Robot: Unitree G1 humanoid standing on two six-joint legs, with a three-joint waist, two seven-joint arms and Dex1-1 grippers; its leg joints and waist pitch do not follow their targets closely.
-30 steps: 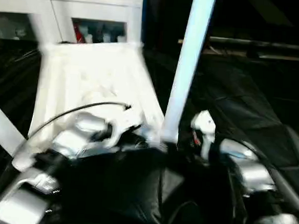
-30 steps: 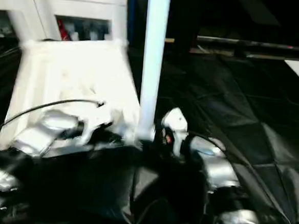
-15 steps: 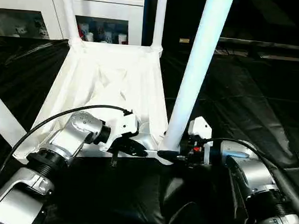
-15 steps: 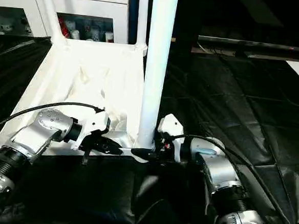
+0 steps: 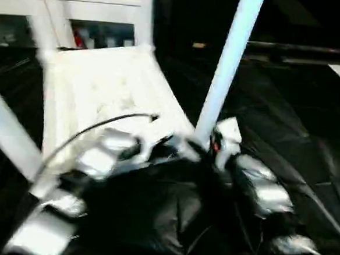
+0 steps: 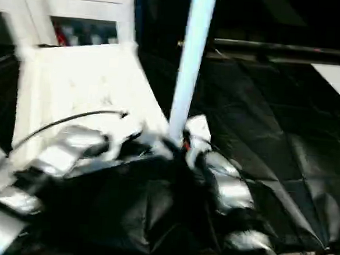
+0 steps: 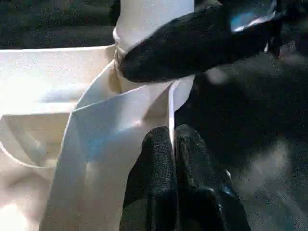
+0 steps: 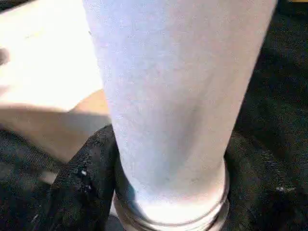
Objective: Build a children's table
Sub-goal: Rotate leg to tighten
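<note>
No writing is legible. The left gripper is pinched shut on the upturned tabletop's thin near rim. The right gripper clasps the base of the upright leg at the tabletop's near right corner socket.

White tabletop, white leg; black fingers; silver forearms.

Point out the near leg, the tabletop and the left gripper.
near leg (image 8: 168,96), right wrist view, on the tube's wall above its socket.
tabletop (image 7: 43,77), left wrist view, on the underside beside the corner socket.
left gripper (image 7: 174,144), left wrist view, between its two fingertips, pinched on the tabletop's thin edge.
</note>
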